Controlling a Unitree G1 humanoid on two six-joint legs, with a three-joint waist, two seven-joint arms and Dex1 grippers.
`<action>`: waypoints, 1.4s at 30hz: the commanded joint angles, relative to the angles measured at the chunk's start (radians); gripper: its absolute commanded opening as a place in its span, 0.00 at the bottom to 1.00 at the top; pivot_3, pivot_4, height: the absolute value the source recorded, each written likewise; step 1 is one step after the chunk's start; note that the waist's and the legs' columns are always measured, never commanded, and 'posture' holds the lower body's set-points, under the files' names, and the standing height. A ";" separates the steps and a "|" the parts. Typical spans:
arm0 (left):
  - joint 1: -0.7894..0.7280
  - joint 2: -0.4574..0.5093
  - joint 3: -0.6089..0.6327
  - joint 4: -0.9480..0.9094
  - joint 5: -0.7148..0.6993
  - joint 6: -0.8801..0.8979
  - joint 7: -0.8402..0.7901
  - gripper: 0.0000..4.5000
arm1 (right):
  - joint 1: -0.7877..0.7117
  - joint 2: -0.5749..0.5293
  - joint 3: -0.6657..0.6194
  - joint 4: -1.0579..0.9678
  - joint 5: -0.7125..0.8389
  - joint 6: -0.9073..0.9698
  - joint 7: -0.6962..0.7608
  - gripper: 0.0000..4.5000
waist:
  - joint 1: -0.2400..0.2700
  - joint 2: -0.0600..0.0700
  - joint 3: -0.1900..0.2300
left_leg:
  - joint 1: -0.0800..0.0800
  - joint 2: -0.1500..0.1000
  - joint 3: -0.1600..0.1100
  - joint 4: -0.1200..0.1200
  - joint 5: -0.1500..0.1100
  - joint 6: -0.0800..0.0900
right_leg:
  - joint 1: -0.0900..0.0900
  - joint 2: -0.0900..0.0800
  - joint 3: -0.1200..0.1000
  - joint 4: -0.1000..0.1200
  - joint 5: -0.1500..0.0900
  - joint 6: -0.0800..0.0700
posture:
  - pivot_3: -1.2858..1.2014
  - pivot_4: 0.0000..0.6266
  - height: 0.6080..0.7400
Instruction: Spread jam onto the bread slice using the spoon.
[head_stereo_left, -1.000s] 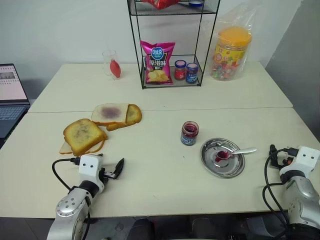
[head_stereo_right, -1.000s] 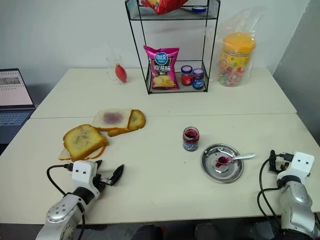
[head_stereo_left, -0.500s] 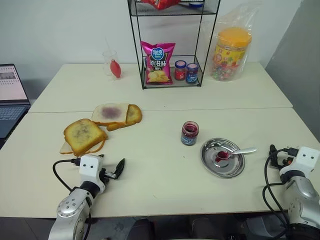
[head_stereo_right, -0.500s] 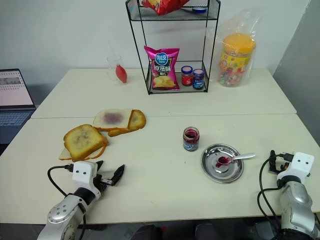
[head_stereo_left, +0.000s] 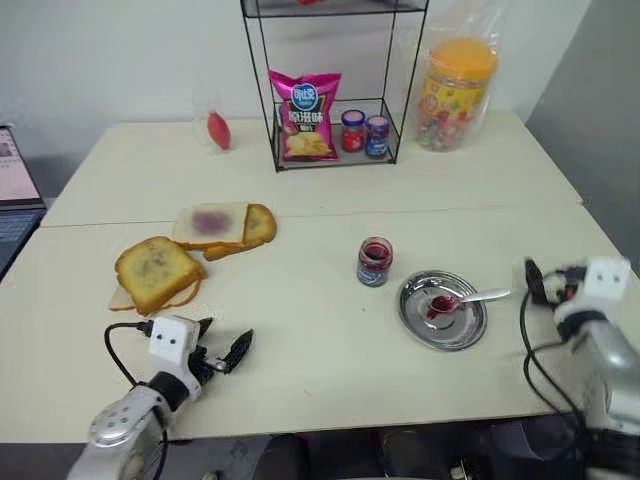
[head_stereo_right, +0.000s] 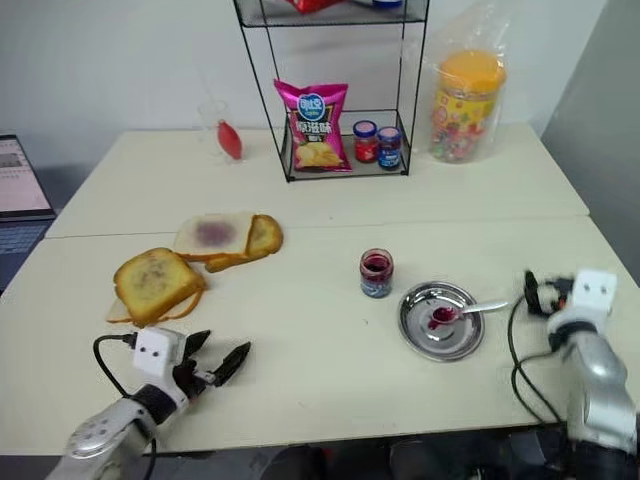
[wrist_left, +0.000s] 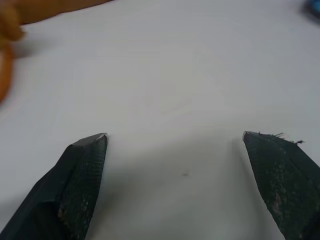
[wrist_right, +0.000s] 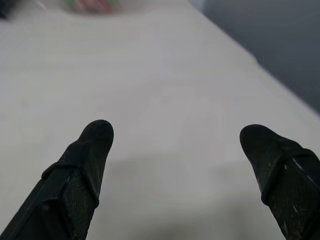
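The jam (head_stereo_left: 375, 262) is dark red in a small clear jar with a blue label, mid-table. Right of it a round metal plate (head_stereo_left: 415, 325) holds the spoon (head_stereo_left: 470, 297), its red-stained bowl on the plate and its handle pointing right. The golden-brown bread slice (head_stereo_left: 155, 270) lies at the left on top of a paler slice. My left gripper (head_stereo_left: 225, 342) hovers open near the front edge, below the bread, nothing between its fingers (wrist_left: 82, 165). Open and empty too, my right gripper (head_stereo_right: 540, 295) sits just right of the spoon handle, its fingertips (wrist_right: 97, 137) over bare table.
A pale slice with a purple smear (head_stereo_left: 215, 222) and another golden-brown one lie behind the toast. At the back stand a wire rack (head_stereo_left: 330, 160) with a pink chip bag (head_stereo_left: 303, 115) and two small lidded jars (head_stereo_left: 364, 132), a candy jar (head_stereo_left: 455, 95) and a glass (head_stereo_left: 213, 125). A laptop (head_stereo_left: 8, 190) sits far left.
The camera has tipped down, shifting the whole picture. My right gripper has risen and come in toward the plate's right side. My left gripper has lifted slightly and rolled. Both stay open.
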 joint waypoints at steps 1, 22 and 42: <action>-0.051 0.045 0.209 -0.073 -0.390 0.158 0.063 1.00 | -0.136 -0.078 0.103 -0.069 0.106 0.148 0.174 0.99 | 0.001 -0.009 0.005 | -0.001 0.001 -0.002 0.000 0.000 0.000 | 0.000 0.001 -0.003 0.000 0.000 0.000 | 0.52 0.24 1.00; -0.124 -0.211 0.405 0.142 -0.810 0.095 0.515 1.00 | -0.554 0.060 0.530 -0.134 0.443 0.474 0.679 0.99 | 0.055 -0.011 0.008 | -0.029 -0.002 -0.030 0.016 -0.002 -0.005 | -0.013 -0.010 -0.031 0.003 0.004 -0.008 | 0.52 0.24 1.00; -0.332 -0.174 0.409 0.412 -0.799 0.076 0.538 1.00 | -0.550 0.055 0.502 -0.169 0.431 0.506 0.624 0.99 | 0.053 -0.011 0.008 | -0.023 -0.001 -0.024 0.017 0.006 -0.005 | -0.013 0.006 -0.029 0.017 0.008 -0.013 | 0.52 0.24 1.00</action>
